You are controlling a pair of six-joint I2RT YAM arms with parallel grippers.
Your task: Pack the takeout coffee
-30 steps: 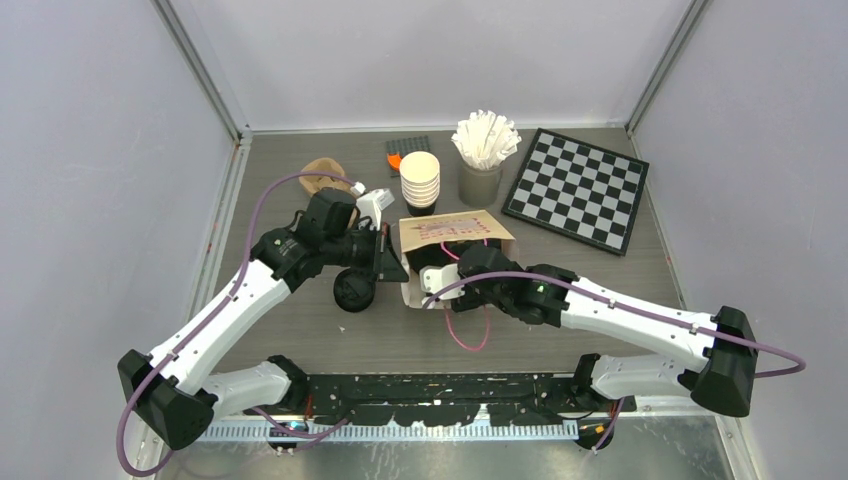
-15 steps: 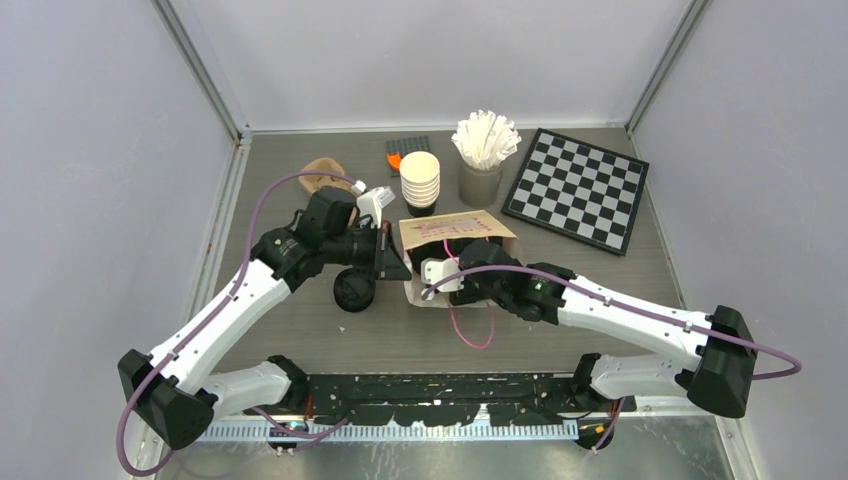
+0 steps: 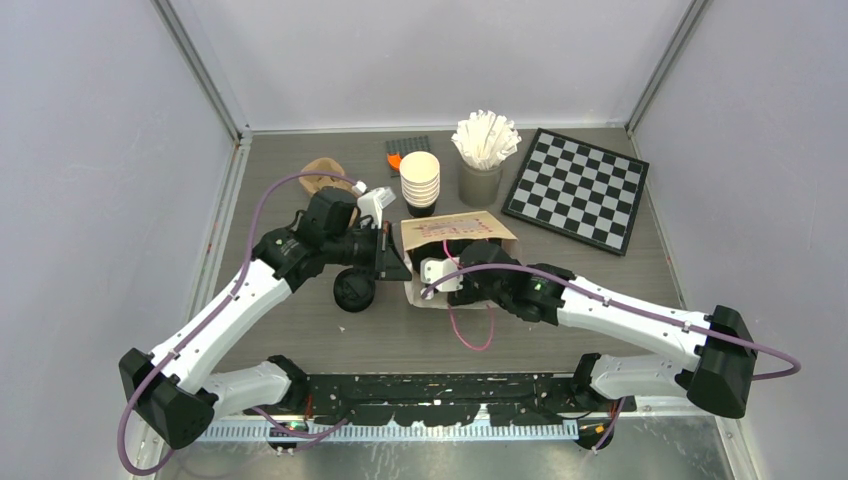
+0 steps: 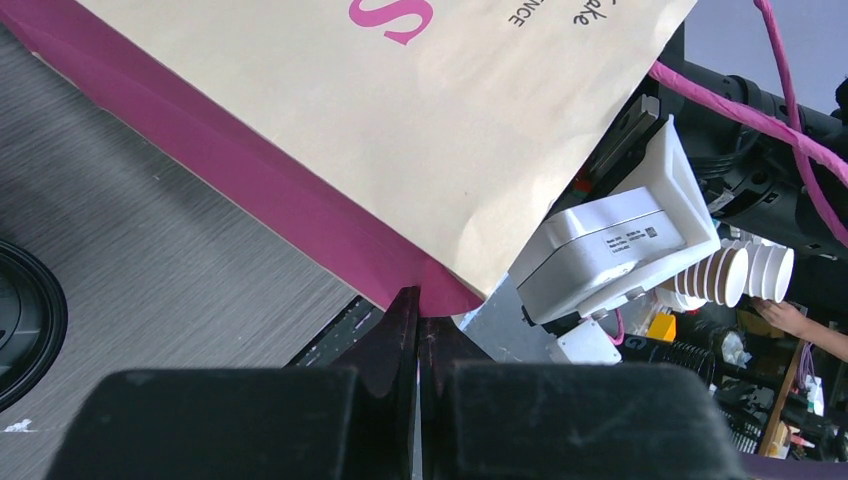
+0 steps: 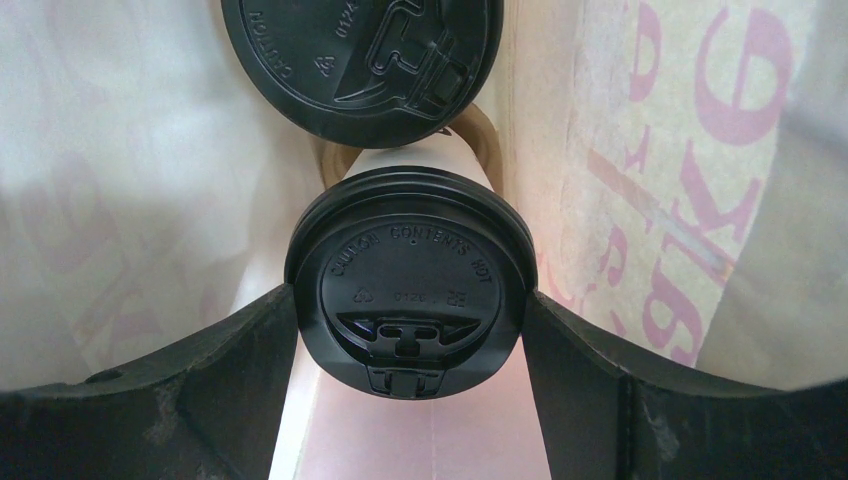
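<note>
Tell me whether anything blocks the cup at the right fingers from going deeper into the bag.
Yes. A second lidded cup lies just beyond the held cup, deeper in the paper bag, close behind it. The right fingers flank the held cup's lid.

Left arm (image 3: 235, 305) stretches forward and to the right, wrist turned inward. The left gripper (image 4: 418, 300) is clamped tight, fingertips pinched together on the edge of the bag (image 4: 400, 120). Right arm (image 3: 620, 308) sweeps leftward across the front, wrist aimed away from the bases. The right gripper (image 5: 408, 295) stands wide, both fingers pressed against the sides of the lidded cup (image 5: 405, 250).
</note>
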